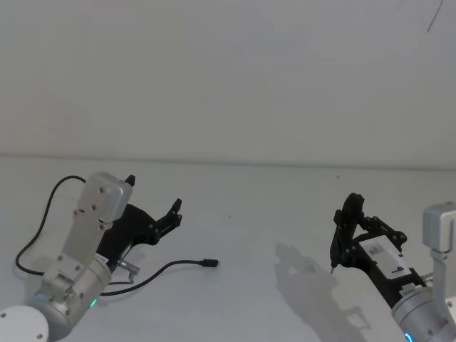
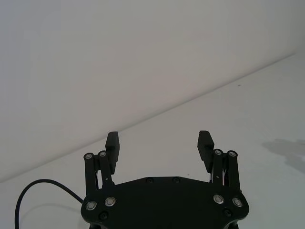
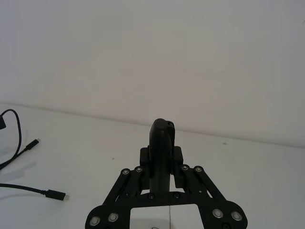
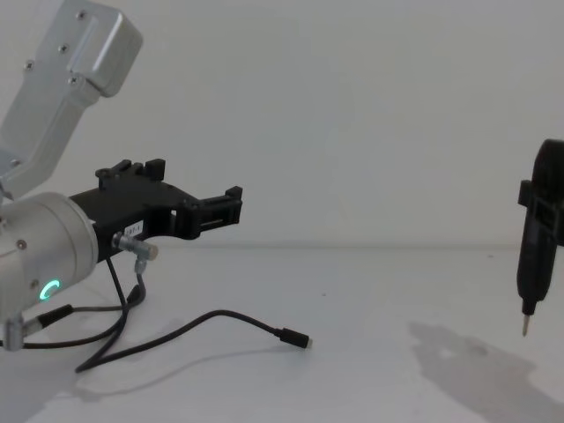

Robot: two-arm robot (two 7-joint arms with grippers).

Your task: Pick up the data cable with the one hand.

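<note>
We see the left end effector [image 1: 153, 194] held in the air over the near left part of the desk [image 1: 256, 206], clear of the surface. Its arm comes up from the near left corner. The silver cylinder [image 4: 40, 256] with its green ring light [image 4: 51, 287] sits low, and the black jaws reach forward and to the right, roughly level in the chest view. The jaws stand wide apart with nothing between them. In the left wrist view the two fingertips [image 2: 112, 141] are well separated over bare desk.

The data cable [image 1: 165, 267] lies flat on the desk below this end effector and on its near side, and we see no contact between them. From under the arm it curves right towards the middle of the desk and ends in a small plug [image 1: 210, 263], which lies just beyond the jaws' reach line and lower. To the left the cable passes beneath the arm, where we cannot follow it.

The right end effector [image 1: 349, 228] hangs over the near right part of the desk, well apart from the cable. It is closed around a black pen-like tool [image 4: 538, 247], whose metal tip points down, clear of the surface.
</note>
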